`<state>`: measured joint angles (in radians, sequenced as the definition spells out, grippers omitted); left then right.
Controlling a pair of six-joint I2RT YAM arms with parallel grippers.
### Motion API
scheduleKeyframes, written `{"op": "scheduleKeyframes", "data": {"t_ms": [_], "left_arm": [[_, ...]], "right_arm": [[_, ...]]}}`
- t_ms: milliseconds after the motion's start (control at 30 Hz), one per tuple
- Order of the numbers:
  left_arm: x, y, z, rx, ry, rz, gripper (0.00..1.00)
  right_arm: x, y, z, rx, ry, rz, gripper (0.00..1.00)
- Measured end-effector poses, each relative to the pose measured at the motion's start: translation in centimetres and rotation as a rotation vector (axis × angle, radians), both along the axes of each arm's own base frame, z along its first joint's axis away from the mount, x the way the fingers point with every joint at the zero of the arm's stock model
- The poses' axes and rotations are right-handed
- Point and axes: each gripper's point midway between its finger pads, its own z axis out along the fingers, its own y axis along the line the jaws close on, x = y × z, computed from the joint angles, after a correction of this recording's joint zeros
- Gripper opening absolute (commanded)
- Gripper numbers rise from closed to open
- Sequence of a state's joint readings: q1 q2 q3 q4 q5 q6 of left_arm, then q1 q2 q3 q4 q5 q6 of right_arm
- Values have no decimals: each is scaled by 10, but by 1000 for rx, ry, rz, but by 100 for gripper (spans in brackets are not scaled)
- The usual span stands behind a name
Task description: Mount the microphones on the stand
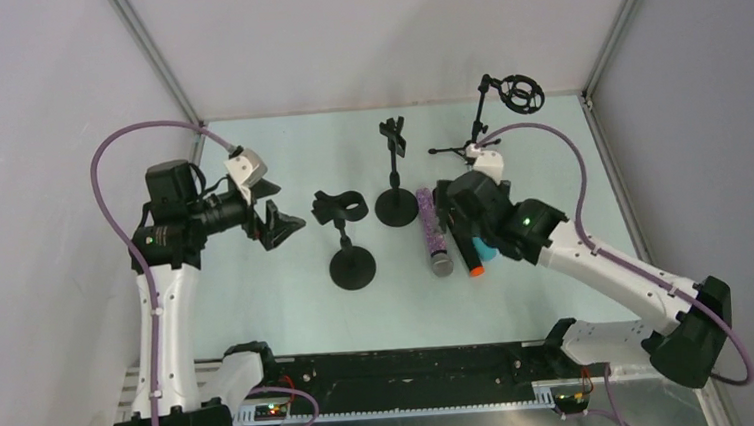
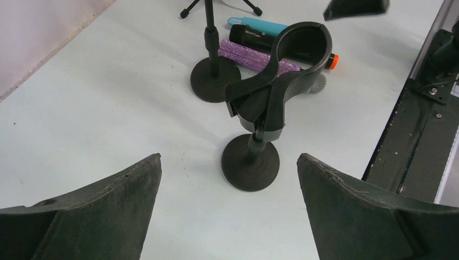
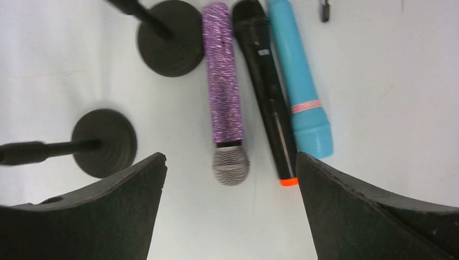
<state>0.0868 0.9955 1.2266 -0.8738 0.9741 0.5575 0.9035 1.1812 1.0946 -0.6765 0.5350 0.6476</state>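
A: Right gripper (image 3: 230,160) spread wide and empty, above the purple glittery microphone with silver mesh head (image 3: 223,81). Left gripper (image 2: 229,160) spread too, facing the black clip-topped stand (image 2: 281,92).
B: Neighbours?
A: Black orange-tipped microphone (image 3: 268,92) just beside it at 3 o'clock, pink-banded teal microphone (image 3: 295,70) beyond. All lie flat on the table (image 3: 379,81).
B: Risk: a finger wedges against the black one and rolls both, or knocks the round stand base (image 3: 168,43) at 10 o'clock.

Logged purple microphone (image 1: 431,231), black microphone (image 1: 472,260) and teal microphone (image 1: 489,254) lying side by side on table (image 1: 259,301), just right of round-based stand (image 1: 397,208), partly under right gripper (image 1: 450,208).
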Motion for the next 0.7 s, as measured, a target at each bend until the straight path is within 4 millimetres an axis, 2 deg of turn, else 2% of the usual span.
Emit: {"op": "scheduleKeyframes", "data": {"t_ms": [100,200,267,367,433,600,700], "left_arm": [[-4,-1,-5,-2,9,-3,100],[-4,-1,-7,-6,17,-4,100],[-3,-1,-8,-9,28,-3,100],[-1,-1,-11,-13,46,0,100],[-1,-1,-12,-13,49,0,100],[-3,-1,-13,-11,46,-2,100],[-3,-1,-13,-11,45,-1,100]], "right_arm": [[12,-26,-13,-4,70,-42,90],[17,-27,-27,-13,128,-23,82],[22,-23,-43,-21,177,-14,80],[30,-21,-76,-51,266,-34,85],[29,-18,-89,-69,297,-41,86],[13,11,-98,-76,308,22,86],[19,16,-109,-72,321,21,85]]}}
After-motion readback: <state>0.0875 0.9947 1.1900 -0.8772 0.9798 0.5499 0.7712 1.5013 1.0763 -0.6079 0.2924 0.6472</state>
